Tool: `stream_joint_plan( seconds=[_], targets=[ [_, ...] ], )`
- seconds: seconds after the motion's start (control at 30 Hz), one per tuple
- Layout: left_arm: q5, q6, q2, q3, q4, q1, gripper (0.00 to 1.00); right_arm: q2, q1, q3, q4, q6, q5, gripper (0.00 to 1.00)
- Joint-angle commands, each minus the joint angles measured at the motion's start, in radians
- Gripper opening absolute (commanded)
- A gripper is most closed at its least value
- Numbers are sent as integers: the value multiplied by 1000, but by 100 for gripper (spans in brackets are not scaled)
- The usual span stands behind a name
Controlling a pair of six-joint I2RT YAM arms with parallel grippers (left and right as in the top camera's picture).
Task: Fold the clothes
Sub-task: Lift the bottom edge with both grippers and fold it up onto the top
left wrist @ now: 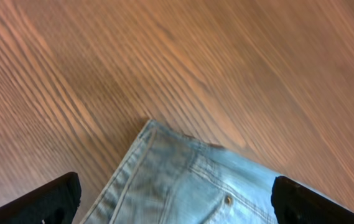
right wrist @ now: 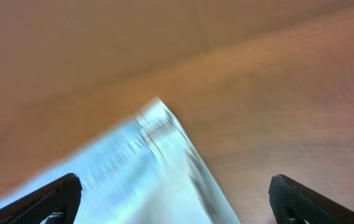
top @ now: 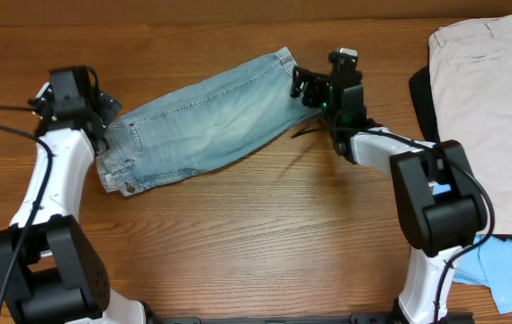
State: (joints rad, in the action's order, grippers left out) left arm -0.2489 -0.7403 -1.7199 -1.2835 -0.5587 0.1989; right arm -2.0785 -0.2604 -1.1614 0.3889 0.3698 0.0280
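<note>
The table (top: pixel 264 234) is warm brown wood with a darker, streaky grain. Across its middle, the denim shorts (top: pixel 197 121) are faded light blue, palest down the centre, with pale tan stitching and a brass-coloured rivet (left wrist: pixel 228 200). At the right edge lie beige shorts (top: pixel 489 99) over a black garment (top: pixel 420 90). A sky-blue garment (top: pixel 507 274) shows at the near right corner. The left arm (top: pixel 58 171) and right arm (top: pixel 422 279) are white and black.

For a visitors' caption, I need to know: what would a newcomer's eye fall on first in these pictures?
The faded denim shorts lie slantwise on the wooden table, left of its middle. The left arm and the right arm stand at their two ends, both with jaws wide open. At the right edge, beige shorts top a pile with a black garment and a sky-blue garment.
</note>
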Motion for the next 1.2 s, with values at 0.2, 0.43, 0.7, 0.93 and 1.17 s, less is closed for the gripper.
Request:
stream_joint_plan(
  seconds=[0.2,0.43,0.7,0.93,1.17],
  targets=[
    [164,241,3,-192,-267,1,100,97,10,-26,-256,-272,-128,100],
    [164,278,-21,-191,-294,-3,100,74,-14,-154,-460,-515,-148,95],
    [164,277,-70,-191,-294,-23,100,11,-58,-289,-536,-653,-50,99],
    [165,277,-145,-191,-301,-26,100,-57,-85,-293,-563,-665,-3,99],
    [172,277,-170,-191,-357,-32,100,-95,-79,-293,-637,-624,42,100]
  ],
)
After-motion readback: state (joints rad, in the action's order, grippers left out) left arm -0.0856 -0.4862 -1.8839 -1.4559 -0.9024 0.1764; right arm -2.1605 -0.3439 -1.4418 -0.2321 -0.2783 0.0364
